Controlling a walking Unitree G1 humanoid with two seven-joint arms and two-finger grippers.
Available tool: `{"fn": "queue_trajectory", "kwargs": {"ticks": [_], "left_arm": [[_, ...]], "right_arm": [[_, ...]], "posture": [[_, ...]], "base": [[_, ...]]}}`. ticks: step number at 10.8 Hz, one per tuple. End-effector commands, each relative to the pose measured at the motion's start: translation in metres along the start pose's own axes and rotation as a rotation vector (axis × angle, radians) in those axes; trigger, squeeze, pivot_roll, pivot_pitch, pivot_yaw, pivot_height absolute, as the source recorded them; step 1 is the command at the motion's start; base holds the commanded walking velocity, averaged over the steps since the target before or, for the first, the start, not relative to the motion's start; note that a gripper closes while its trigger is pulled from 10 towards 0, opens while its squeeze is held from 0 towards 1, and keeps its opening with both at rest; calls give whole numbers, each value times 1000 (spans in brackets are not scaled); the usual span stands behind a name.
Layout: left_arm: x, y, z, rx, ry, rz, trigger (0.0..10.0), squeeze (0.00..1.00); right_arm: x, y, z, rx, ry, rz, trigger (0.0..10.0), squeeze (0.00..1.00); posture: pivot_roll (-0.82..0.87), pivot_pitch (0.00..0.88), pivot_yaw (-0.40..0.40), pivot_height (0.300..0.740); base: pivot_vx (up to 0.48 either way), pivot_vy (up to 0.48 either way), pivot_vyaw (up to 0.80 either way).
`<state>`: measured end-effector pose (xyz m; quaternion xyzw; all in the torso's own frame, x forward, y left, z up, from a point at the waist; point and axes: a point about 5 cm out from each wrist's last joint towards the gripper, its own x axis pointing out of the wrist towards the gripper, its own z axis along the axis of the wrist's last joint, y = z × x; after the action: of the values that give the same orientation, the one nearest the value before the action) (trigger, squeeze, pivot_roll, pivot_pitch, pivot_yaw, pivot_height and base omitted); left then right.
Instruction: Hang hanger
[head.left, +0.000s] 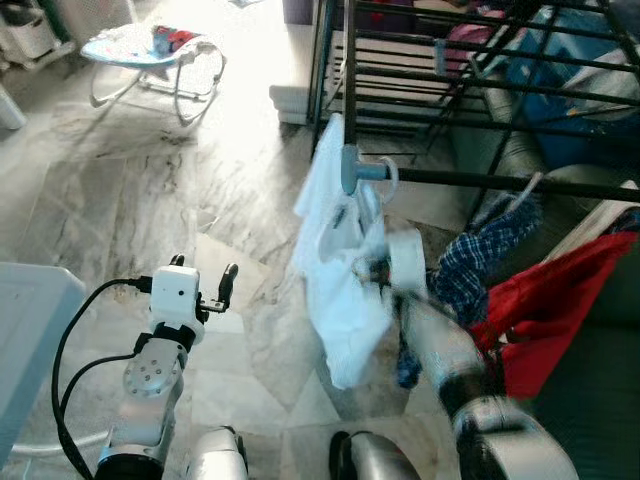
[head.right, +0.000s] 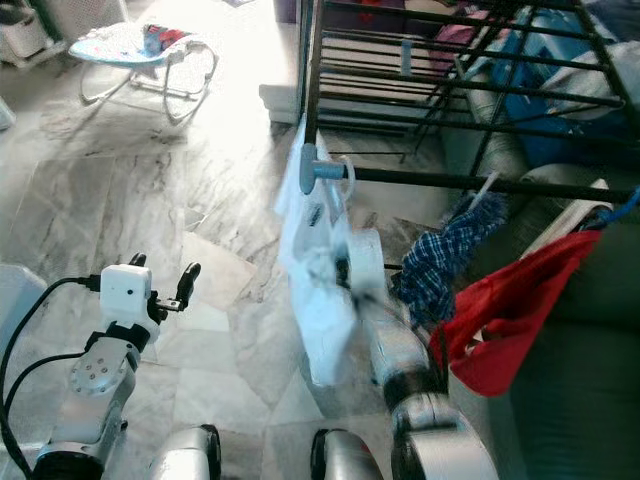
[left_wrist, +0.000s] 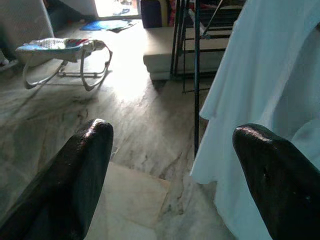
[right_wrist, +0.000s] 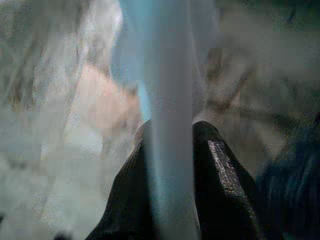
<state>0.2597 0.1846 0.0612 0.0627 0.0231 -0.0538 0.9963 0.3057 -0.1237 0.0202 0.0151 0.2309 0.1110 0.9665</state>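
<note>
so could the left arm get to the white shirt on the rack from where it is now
Probably yes. The left gripper is open and empty, the white shirt hangs just to its right, and only bare floor lies between them. The right gripper is shut on the hanger.

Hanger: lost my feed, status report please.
Right gripper shut on hanger, white garment at rack rail. Left gripper open, idle. Plaid cloth and red cloth crowd the rail.

A white plastic hanger (head.left: 362, 185) hangs by its hook over the near horizontal bar of the black drying rack (head.left: 480, 180), right at that bar's left end by the corner post. A white garment (head.left: 340, 280) droops from it, hanging down below the bar toward the marble floor.
</note>
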Motion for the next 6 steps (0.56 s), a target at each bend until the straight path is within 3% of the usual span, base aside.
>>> {"fn": "queue_trajectory", "kwargs": {"ticks": [1, 3, 6], "left_arm": [[0, -3, -1, 4, 11, -9, 10000, 0], [-2, -2, -6, 29, 44, -17, 10000, 0], [-8, 0, -11, 41, 71, -22, 10000, 0]], "right_arm": [[0, -4, 5, 15, -16, -5, 10000, 1000], [-6, 2, 18, -45, -151, 71, 10000, 1000], [-40, 1, 21, -76, -316, 204, 10000, 1000]], "posture": [[-4, 154, -68, 740], [-5, 156, -71, 740], [-9, 155, -70, 740]], "base": [[0, 0, 0], [0, 0, 0], [0, 0, 0]]}}
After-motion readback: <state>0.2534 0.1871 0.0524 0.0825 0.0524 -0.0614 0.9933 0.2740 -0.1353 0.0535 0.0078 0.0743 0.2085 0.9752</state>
